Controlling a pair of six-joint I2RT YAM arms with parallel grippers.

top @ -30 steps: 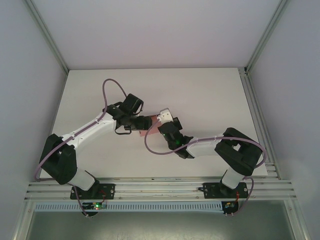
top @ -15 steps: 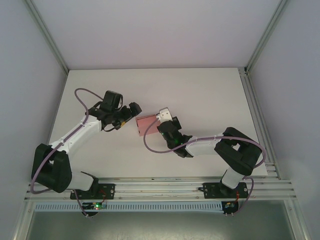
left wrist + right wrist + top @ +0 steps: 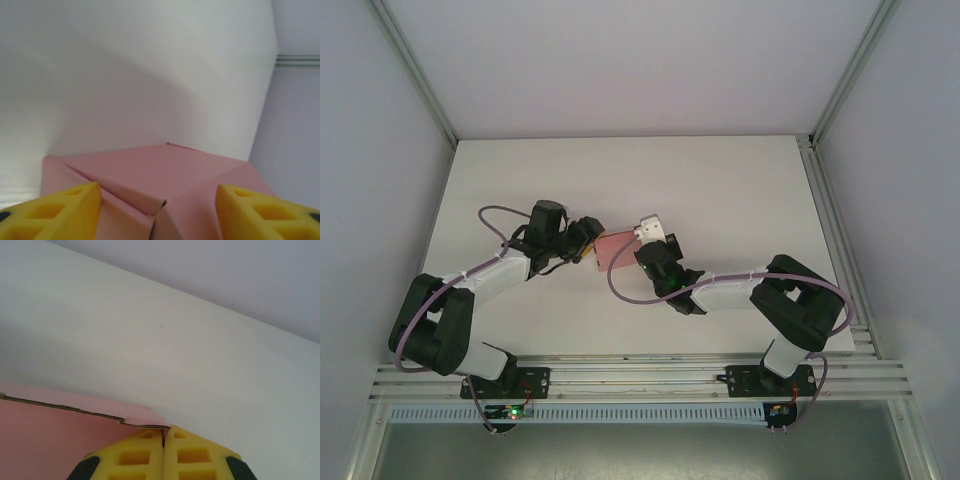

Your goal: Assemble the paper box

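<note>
The pink paper box (image 3: 614, 248) lies mid-table, partly folded, between the two grippers. My left gripper (image 3: 586, 243) is at its left end. In the left wrist view my left gripper (image 3: 157, 212) stands open, its yellow fingers (image 3: 65, 210) apart, and a folded corner of the paper box (image 3: 150, 175) lies just beyond them. My right gripper (image 3: 642, 252) is at the box's right side. In the right wrist view my right gripper (image 3: 163, 437) is shut, with a thin flap edge of the paper box (image 3: 60, 432) pinched between its pads.
The white table (image 3: 720, 190) stretches back to the enclosure walls. An aluminium rail (image 3: 640, 375) runs along the near edge by the arm bases. Purple cables (image 3: 495, 212) loop off both arms.
My left arm pulled away to the left, uncovering the box, then came back to its left end. Its jaws widened and then narrowed. The right arm and its hold have not moved.
</note>
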